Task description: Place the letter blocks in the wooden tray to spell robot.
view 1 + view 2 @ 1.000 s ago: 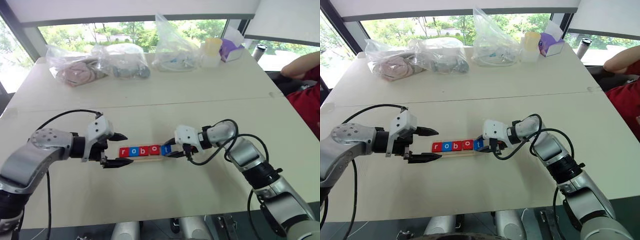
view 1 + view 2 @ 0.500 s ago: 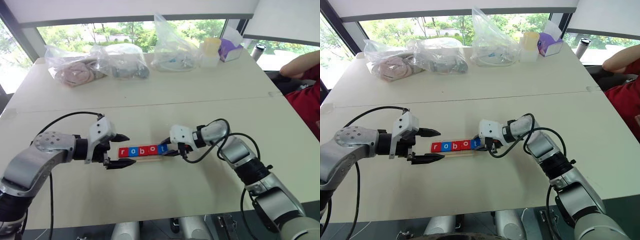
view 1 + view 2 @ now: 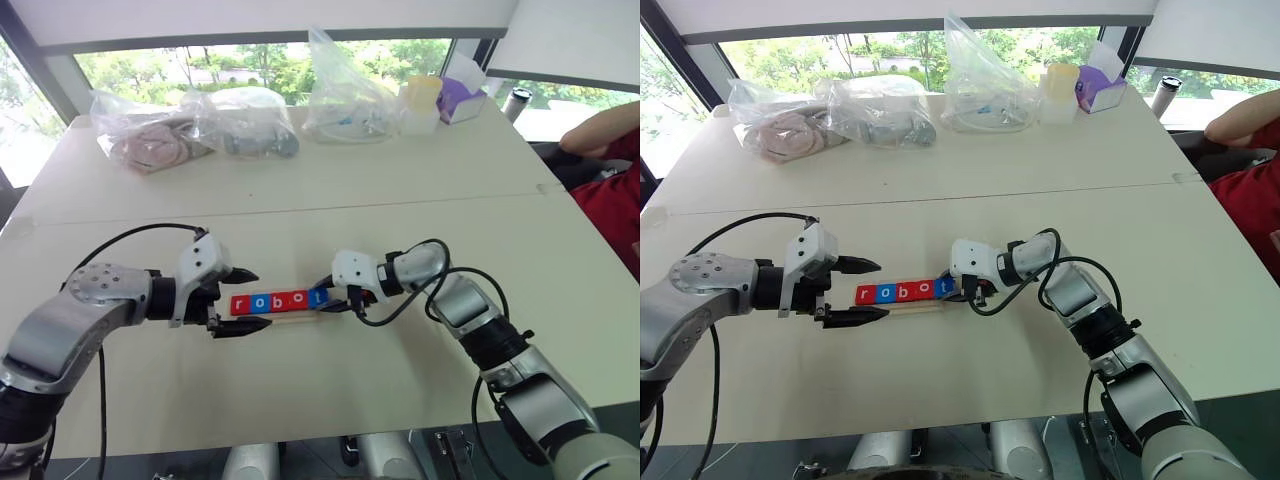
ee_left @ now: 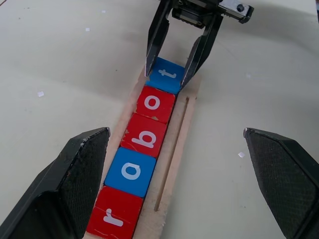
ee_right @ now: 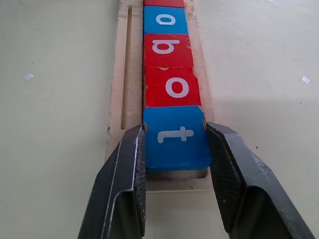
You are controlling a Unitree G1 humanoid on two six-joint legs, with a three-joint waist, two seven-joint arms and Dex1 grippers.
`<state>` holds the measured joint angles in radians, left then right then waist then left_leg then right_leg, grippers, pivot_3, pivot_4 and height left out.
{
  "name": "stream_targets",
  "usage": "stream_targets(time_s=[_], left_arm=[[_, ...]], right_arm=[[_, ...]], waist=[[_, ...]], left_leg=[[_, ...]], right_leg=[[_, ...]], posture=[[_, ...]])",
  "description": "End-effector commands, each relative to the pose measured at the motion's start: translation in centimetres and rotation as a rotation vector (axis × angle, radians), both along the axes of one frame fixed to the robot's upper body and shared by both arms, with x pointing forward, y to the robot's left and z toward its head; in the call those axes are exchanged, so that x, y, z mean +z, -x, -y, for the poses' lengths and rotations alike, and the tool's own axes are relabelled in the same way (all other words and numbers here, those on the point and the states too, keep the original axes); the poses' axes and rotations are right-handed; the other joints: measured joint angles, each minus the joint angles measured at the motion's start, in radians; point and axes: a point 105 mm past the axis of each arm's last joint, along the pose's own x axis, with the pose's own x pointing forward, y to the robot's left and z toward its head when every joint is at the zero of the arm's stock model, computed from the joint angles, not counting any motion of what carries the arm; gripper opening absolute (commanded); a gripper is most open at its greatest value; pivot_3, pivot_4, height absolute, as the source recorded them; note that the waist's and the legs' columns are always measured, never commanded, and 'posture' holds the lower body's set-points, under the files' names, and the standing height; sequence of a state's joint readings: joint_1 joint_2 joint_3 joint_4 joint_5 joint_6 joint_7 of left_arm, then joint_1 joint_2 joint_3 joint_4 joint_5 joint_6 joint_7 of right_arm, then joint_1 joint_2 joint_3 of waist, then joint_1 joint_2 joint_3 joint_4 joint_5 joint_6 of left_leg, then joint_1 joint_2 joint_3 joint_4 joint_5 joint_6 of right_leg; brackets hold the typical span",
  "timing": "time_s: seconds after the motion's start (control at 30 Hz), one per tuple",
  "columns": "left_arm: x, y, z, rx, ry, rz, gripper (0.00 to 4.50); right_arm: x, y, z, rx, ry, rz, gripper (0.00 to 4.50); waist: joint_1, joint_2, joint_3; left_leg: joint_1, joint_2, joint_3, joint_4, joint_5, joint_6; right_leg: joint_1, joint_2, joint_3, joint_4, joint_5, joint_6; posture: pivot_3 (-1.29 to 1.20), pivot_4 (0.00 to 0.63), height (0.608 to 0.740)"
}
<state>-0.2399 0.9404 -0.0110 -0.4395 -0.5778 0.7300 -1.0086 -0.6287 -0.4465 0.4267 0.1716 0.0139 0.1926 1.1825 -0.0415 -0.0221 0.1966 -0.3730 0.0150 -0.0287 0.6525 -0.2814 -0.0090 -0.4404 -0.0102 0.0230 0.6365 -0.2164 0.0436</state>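
Observation:
Five letter blocks lie in a row in the wooden tray [image 5: 126, 74] at the table's middle. From left they are red r [image 4: 112, 219], a blue tile [image 4: 130, 172] whose letter looks like an a, red b [image 4: 146, 138], red o [image 4: 155, 103] and blue t [image 5: 174, 134]. My right gripper [image 5: 174, 130] reaches in from the right. It is shut on the t block, which rests flat in the tray's right end. My left gripper [image 3: 261, 300] stands wide open at the row's left end, a finger on either side of it.
Clear plastic bags [image 3: 240, 120] line the table's far edge, beside a pale cup [image 3: 422, 100], a purple box [image 3: 462, 98] and a dark bottle [image 3: 517, 102]. A person's arm [image 3: 600, 130] in red rests at the far right. Bare tabletop [image 3: 330, 390] surrounds the tray.
My right gripper has slid left with the t block, bringing it into line against the o. The whole row has shifted slightly left. The left gripper has stayed put.

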Motion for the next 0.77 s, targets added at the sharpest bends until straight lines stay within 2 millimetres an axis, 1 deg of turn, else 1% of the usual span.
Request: stream_targets(time_s=[0.03,0.07,0.1,0.13,0.2,0.27,0.33,0.43,0.53,0.6,0.63,0.7,0.77], left_arm=[[0.8,-0.1,0.0,-0.003,-0.001,0.048,4.5],[0.8,-0.1,0.0,-0.002,-0.001,0.048,4.5],[0.8,-0.1,0.0,-0.001,-0.002,0.049,4.5],[0.8,-0.1,-0.1,0.0,-0.002,0.049,4.5],[0.8,-0.2,-0.1,0.002,-0.003,0.05,4.5],[0.9,-0.3,-0.3,0.008,-0.003,0.053,4.5],[1.0,-0.4,-0.5,0.014,-0.003,0.055,4.5],[1.1,-0.5,-1.0,0.03,-0.002,0.055,4.5],[1.4,-1.0,-1.9,0.086,0.02,0.065,4.5],[1.4,-1.4,-3.3,0.157,0.043,0.064,4.5],[1.1,-1.4,-4.5,0.218,0.056,0.052,4.5],[1.0,-1.1,-6.4,0.316,0.086,0.039,4.5],[0.8,-0.4,-7.6,0.375,0.107,0.035,4.5]], right_arm=[[1.0,-0.3,-0.4,-0.008,-0.032,0.033,3.21],[1.4,-0.5,-0.3,-0.014,-0.041,0.042,3.72],[1.9,-0.5,-0.4,-0.016,-0.056,0.05,4.33],[2.2,-0.6,-0.4,-0.016,-0.066,0.054,4.43],[2.9,-0.7,-0.4,-0.032,-0.093,0.06,4.43],[5.1,-0.9,0.1,-0.071,-0.167,0.063,4.43],[6.3,-0.9,0.7,-0.102,-0.203,0.065,4.43],[5.9,-0.8,2.2,-0.168,-0.165,0.115,4.43],[5.5,-1.0,3.5,-0.262,-0.17,0.108,4.43],[5.5,-1.1,4.6,-0.347,-0.194,0.092,4.43],[5.9,-1.0,5.4,-0.41,-0.236,0.066,4.43],[6.2,-0.3,6.7,-0.506,-0.304,0.009,4.43],[6.0,0.8,7.6,-0.567,-0.337,-0.04,4.43]], waist=[[0.0,0.0,0.0],[-0.001,0.0,0.0],[0.0,0.0,0.0],[0.0,0.0,0.0],[0.0,0.0,0.0],[0.0,0.0,0.0],[0.001,0.0,0.0],[0.002,0.0,0.0],[0.003,0.0,0.0],[0.001,0.0,0.0],[-0.001,0.0,0.0],[-0.003,0.0,0.0],[-0.002,0.0,0.0]], left_leg=[[0.0,0.0,0.0,0.0,0.0,0.0],[0.0,0.0,0.0,0.0,0.0,0.0],[0.0,0.0,0.0,0.0,0.0,0.0],[0.0,0.0,0.0,0.0,0.0,0.0],[0.0,0.0,0.0,0.0,0.0,0.0],[0.0,0.0,0.0,0.0,0.0,0.0],[0.0,0.0,0.0,0.0,0.0,0.0],[0.0,0.0,0.0,0.0,0.0,0.0],[0.0,0.0,0.0,0.0,0.0,0.0],[0.0,0.0,0.0,0.0,0.0,0.0],[0.0,0.0,0.0,0.0,0.0,0.0],[0.0,0.0,0.0,0.0,0.0,0.0],[0.0,0.001,0.0,-0.001,0.0,0.0]], right_leg=[[0.0,0.0,0.0,0.0,0.0,0.0],[0.0,0.0,0.0,0.0,0.0,0.0],[0.0,0.0,0.0,0.0,0.0,0.0],[0.0,0.0,0.0,0.0,0.0,0.0],[0.0,0.0,0.0,0.0,0.0,0.0],[0.0,0.0,0.0,0.0,0.0,0.0],[0.0,0.0,0.0,0.001,0.0,0.0],[0.0,0.0,0.0,0.001,0.0,0.0],[0.0,0.0,0.0,0.001,0.0,0.0],[0.0,0.0,0.0,0.001,0.0,0.0],[0.0,0.0,0.0,0.001,0.0,0.0],[-0.001,-0.001,0.0,0.003,0.0,0.0],[-0.002,-0.001,0.0,0.004,0.0,0.0]], posture=[[0.0,0.15,0.74],[0.0,0.15,0.74],[0.0,0.15,0.74],[0.0,0.15,0.74],[0.0,0.15,0.74],[0.0,0.15,0.74],[0.0,0.15,0.74],[0.0,0.15,0.74],[0.0,0.15,0.74],[0.0,0.15,0.74],[0.0,0.15,0.74],[0.0,0.15,0.74],[0.0,0.15,0.74]])
